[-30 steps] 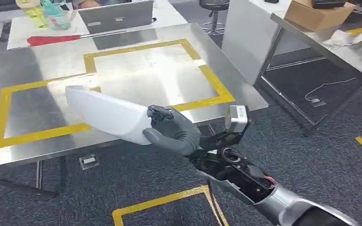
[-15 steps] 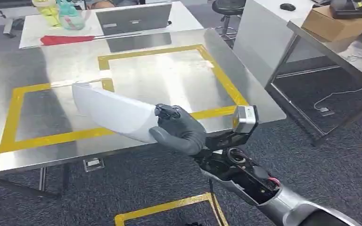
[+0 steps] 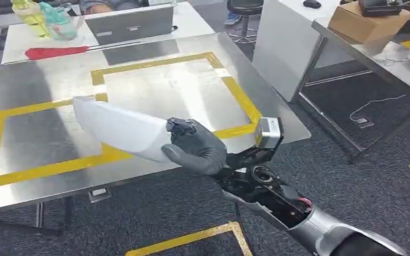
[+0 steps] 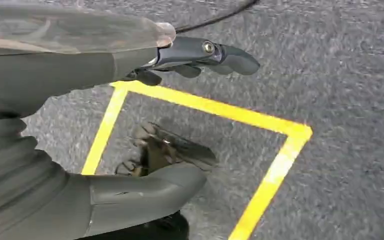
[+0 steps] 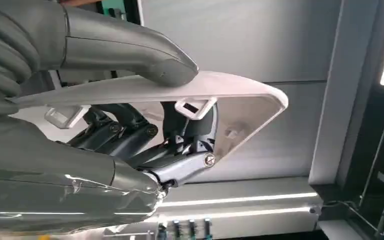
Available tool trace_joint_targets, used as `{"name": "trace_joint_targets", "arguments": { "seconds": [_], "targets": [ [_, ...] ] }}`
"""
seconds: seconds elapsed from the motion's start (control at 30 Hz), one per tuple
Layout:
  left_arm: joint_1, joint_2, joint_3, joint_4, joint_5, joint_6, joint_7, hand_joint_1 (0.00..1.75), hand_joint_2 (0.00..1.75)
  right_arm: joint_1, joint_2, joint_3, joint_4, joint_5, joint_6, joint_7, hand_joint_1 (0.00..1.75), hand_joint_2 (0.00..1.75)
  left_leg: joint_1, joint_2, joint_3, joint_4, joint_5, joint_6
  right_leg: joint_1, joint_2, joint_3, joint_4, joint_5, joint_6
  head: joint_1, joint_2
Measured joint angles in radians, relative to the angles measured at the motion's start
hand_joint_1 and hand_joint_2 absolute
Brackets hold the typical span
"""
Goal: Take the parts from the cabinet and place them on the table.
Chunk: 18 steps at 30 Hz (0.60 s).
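The right hand (image 3: 195, 151) grips a smooth white curved plastic shell (image 3: 120, 129), held above the brushed-steel worktop (image 3: 192, 90) with yellow tape outlines. The left hand (image 4: 130, 125) hangs over grey carpet, fingers apart, holding nothing

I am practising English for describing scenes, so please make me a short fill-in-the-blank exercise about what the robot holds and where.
1. The white part is held by the robot's ____ hand.
2. The part hangs above the steel table, which is marked with ____ tape.
3. The left hand holds nothing and hangs above a grey ____.
4. At the table's far edge lies a ____ cloth.

Missing words: right; yellow; carpet; red
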<state>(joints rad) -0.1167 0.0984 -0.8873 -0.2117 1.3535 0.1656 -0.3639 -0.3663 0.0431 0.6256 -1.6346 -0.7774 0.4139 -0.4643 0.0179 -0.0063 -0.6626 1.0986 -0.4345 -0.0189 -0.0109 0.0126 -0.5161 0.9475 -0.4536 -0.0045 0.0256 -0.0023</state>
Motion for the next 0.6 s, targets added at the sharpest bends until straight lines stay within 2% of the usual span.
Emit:
{"name": "trace_joint_targets", "arguments": {
  "seconds": [0.03,0.07,0.1,0.13,0.17,0.23,0.33,0.4,0.6],
  "targets": [
    [-0.001,0.001,0.0,0.0,0.0,0.001,0.0,0.0,1.75,0.0,0.0,0.0,0.0,0.0,0.0,0.0,1.75,1.75,-0.001,0.0,0.044,-0.101,0.048,0.006,0.0,0.0,0.008,0.0,-0.006,0.004,-0.001,0.0],
    [-0.002,0.002,0.0,0.0,0.0,0.002,0.0,0.0,1.75,-0.001,0.0,0.0,0.0,0.0,0.0,0.0,1.75,1.75,-0.007,-0.002,0.067,-0.141,0.04,0.003,0.006,0.0,0.007,0.001,-0.012,0.01,-0.002,0.0],
    [-0.004,0.001,0.0,0.0,0.0,0.002,0.0,0.0,1.75,-0.002,0.0,0.0,0.0,0.0,0.0,0.0,1.75,1.75,-0.009,-0.003,0.065,-0.149,0.04,0.004,0.006,0.002,0.005,0.003,-0.015,0.014,-0.003,0.0],
    [-0.004,0.0,0.0,0.0,0.0,0.002,0.0,0.0,1.75,-0.002,0.0,0.0,0.0,0.0,0.001,0.001,1.75,1.75,-0.004,-0.004,0.066,-0.156,0.044,-0.001,0.012,0.001,0.005,0.008,-0.021,0.009,0.0,0.0],
    [-0.005,-0.002,0.0,0.0,0.0,0.001,0.0,0.0,1.75,-0.001,0.0,0.0,0.0,0.0,0.001,0.0,1.75,1.75,-0.006,-0.004,0.067,-0.152,0.041,-0.006,0.01,0.001,0.005,0.004,-0.02,-0.006,0.005,0.0],
    [-0.003,-0.002,0.0,0.0,0.0,0.001,0.0,0.0,1.75,-0.002,0.0,0.0,0.0,0.0,0.001,0.0,1.75,1.75,-0.009,-0.005,0.066,-0.151,0.039,-0.001,0.007,0.0,0.009,0.001,-0.02,0.001,0.007,0.0],
    [-0.003,-0.002,0.0,0.0,0.002,0.001,0.006,0.0,1.75,-0.001,0.0,0.001,0.0,0.0,0.002,0.0,1.75,1.75,-0.012,-0.005,0.066,-0.151,0.036,0.004,0.006,0.0,0.013,-0.006,-0.019,0.004,0.011,0.0],
    [-0.002,-0.002,0.0,0.0,0.004,0.001,0.018,0.0,1.75,-0.001,0.0,0.001,0.0,0.0,0.001,0.001,1.75,1.75,-0.013,-0.005,0.067,-0.151,0.035,0.007,0.003,0.0,0.014,-0.009,-0.018,0.014,0.012,0.0],
    [-0.002,-0.002,0.0,0.0,0.006,0.001,0.021,0.0,1.75,-0.001,0.0,0.001,0.0,0.0,0.001,0.001,1.75,1.75,-0.015,-0.005,0.067,-0.15,0.034,0.011,0.002,0.0,0.014,-0.01,-0.017,0.021,0.013,0.0]
  ]
}}
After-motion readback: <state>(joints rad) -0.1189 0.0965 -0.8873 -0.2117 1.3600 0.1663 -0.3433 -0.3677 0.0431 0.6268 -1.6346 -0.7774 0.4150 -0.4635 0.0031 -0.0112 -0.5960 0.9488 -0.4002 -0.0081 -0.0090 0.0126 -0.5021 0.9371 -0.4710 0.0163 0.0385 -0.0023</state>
